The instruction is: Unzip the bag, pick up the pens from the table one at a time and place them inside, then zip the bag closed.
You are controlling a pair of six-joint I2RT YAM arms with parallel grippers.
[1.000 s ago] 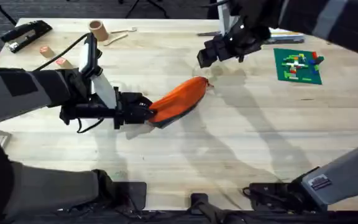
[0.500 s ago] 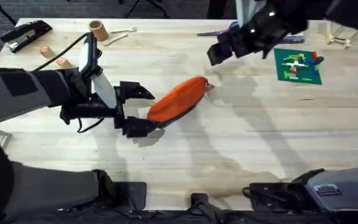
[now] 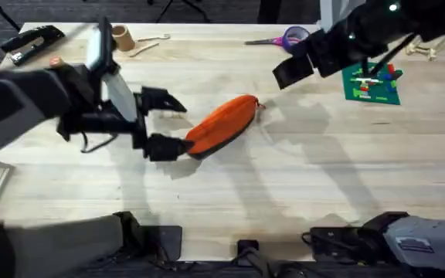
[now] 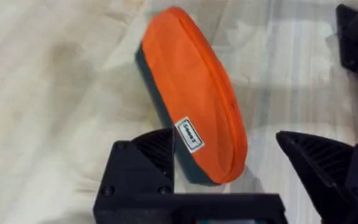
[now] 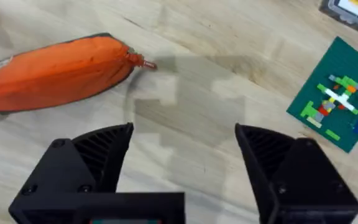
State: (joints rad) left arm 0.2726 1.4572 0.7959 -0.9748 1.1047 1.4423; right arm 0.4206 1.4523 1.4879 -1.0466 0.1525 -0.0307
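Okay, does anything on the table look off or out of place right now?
Nothing looks spilled or damaged. The bag lies slantwise on the table, its zipper seemingly shut. Both grippers, left gripper and right gripper, are open and empty.

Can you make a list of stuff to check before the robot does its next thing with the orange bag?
1. Bag flat on the table: ok.
2. Bag zipped shut: looks so, cannot tell for sure.
3. Left gripper jaws open, at the bag's near end: ok.
4. Right gripper jaws open, holding nothing: ok.
5. Red pull free to grab: ok.
6. Pens already inside: cannot tell.
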